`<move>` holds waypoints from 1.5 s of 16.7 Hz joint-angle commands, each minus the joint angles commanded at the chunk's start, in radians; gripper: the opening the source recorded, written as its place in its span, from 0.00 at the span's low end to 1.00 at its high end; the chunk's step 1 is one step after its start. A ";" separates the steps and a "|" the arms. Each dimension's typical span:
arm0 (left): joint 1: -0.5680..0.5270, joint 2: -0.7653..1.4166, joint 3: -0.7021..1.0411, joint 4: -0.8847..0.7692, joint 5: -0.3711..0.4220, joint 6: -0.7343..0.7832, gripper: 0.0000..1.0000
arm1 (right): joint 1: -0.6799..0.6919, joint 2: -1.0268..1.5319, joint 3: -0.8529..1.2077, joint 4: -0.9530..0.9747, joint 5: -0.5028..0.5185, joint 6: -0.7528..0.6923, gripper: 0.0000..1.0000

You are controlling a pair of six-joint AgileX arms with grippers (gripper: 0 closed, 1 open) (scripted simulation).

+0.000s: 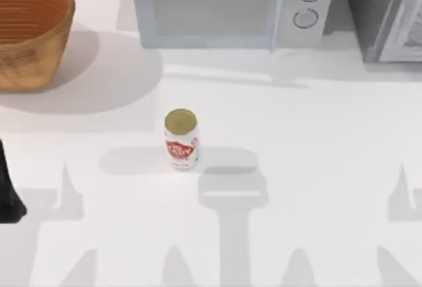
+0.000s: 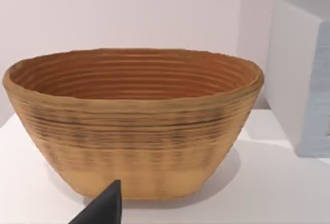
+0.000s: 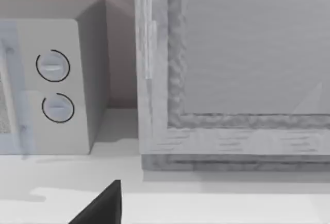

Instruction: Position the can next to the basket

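Dark left gripper (image 2: 103, 208) fingertip, grip state not discernible, faces the basket (image 1: 26, 33) at the tabletop's (image 1: 316, 135) far-left corner. Can (image 1: 180, 138) stands upright mid-tabletop, well apart from it, ungrasped; the whole move is judged outstanding.

Your top view looks down on the counter (image 1: 297, 122) from above, taking in the basket (image 1: 30, 33) at far left and the microwave (image 1: 231, 6) along the back. Your left wrist camera sits low and close, facing the basket (image 2: 134, 126) side-on, with the microwave's (image 2: 304, 74) corner at its edge. Your right wrist camera faces the microwave's dials (image 3: 54, 85) and a grey cabinet (image 3: 232, 69), both shared with the top view.
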 joint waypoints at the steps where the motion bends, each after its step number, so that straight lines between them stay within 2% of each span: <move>1: 0.000 0.000 0.000 0.000 0.000 0.000 1.00 | 0.000 0.000 0.000 0.000 0.000 0.000 1.00; 5: -0.029 0.061 0.057 -0.037 0.003 0.015 1.00 | 0.000 0.000 0.000 0.000 0.000 0.000 1.00; 9: -0.113 0.279 0.257 -0.169 0.002 0.059 1.00 | 0.000 0.000 0.000 0.000 0.000 0.000 1.00; 19: -0.373 1.235 1.056 -0.773 -0.006 0.181 1.00 | 0.000 0.000 0.000 0.000 0.000 0.000 1.00; 25: -0.492 1.795 1.555 -1.121 -0.003 0.216 1.00 | 0.000 0.000 0.000 0.000 0.000 0.000 1.00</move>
